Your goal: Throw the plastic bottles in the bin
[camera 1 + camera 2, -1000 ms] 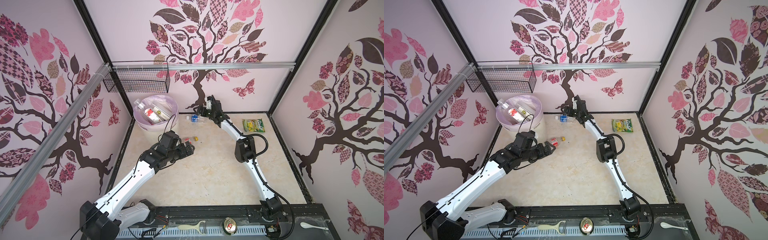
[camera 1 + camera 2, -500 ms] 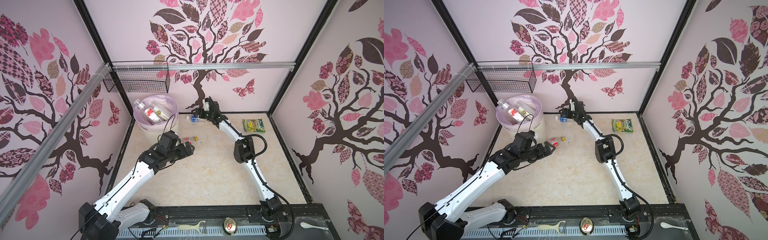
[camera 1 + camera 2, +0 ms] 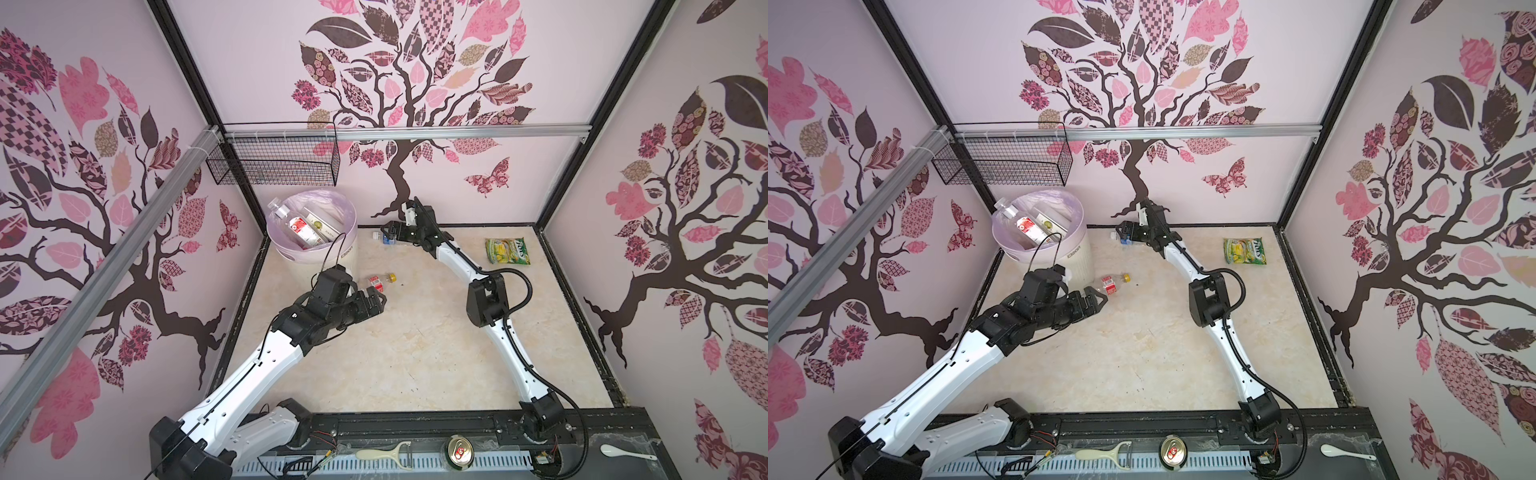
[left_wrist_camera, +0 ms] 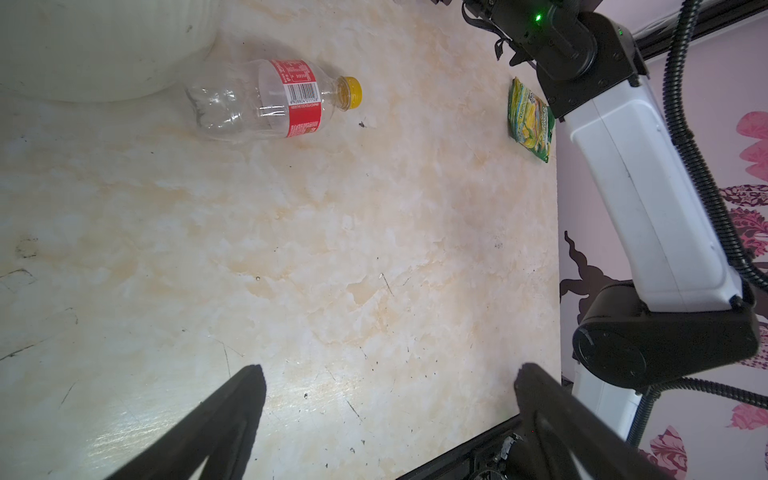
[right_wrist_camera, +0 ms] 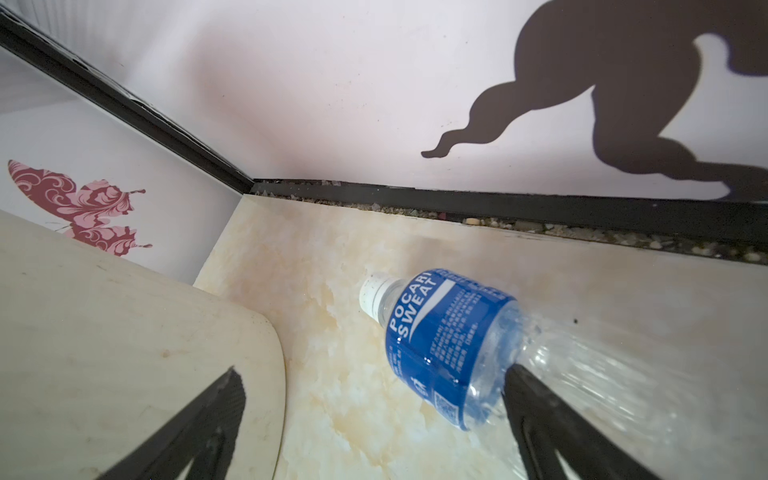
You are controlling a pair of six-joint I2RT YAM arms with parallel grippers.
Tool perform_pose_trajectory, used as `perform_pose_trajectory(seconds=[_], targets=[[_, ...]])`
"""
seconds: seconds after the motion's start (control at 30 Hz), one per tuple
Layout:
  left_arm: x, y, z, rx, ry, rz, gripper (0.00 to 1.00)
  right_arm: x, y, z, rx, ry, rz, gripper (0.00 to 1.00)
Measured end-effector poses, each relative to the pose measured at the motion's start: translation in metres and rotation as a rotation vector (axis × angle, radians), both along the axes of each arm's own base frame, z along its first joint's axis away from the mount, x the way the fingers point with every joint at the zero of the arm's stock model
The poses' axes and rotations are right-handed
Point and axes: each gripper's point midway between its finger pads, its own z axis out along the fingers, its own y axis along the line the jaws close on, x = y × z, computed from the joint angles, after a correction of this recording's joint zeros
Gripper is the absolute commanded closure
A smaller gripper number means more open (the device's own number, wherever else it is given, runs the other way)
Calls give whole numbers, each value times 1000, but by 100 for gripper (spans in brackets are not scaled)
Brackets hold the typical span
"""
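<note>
The cream bin (image 3: 348,259) (image 3: 1077,257) with a pink liner stands at the back left and holds some plastic bottles (image 3: 303,228). A clear red-labelled bottle with a yellow cap (image 3: 380,282) (image 3: 1113,284) (image 4: 270,99) lies on the floor beside it. My left gripper (image 3: 376,301) (image 4: 388,382) hovers open just short of that bottle, with nothing between its fingers. A blue-labelled bottle (image 3: 384,237) (image 5: 444,345) lies by the back wall. My right gripper (image 3: 388,232) (image 5: 374,382) is open around its label end, one finger against the clear body.
A green-yellow snack packet (image 3: 508,250) (image 4: 531,120) lies at the back right. A black wire basket (image 3: 274,166) hangs on the wall above the bin. A can (image 3: 459,451), a peeler (image 3: 384,452) and a spoon (image 3: 627,451) lie on the front ledge.
My right gripper has come down and leftward along the back wall onto the blue-labelled bottle. The left arm has barely shifted.
</note>
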Motion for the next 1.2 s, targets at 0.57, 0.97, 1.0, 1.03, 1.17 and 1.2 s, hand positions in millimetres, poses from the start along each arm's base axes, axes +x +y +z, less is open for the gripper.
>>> perform_pose_trajectory(seconds=[0.57, 0.97, 1.0, 1.03, 1.17, 1.2], targets=[[1, 0, -3, 8, 4, -5, 2, -70, 11, -39, -122, 162, 93, 0], [5, 6, -5, 23, 3, 5, 2, -28, -11, 106, -2, -32, -105, 0], [6, 7, -5, 23, 3, 9, 2, -24, -16, 112, 11, -34, -134, 0], [6, 8, -5, 24, 3, 12, 2, -21, -21, 116, 20, -35, -160, 0], [7, 10, -6, 27, 4, 16, 2, -17, -32, 109, 17, 9, -226, 0], [7, 10, -6, 28, 4, 16, 2, -17, -32, 105, 12, 21, -236, 0]])
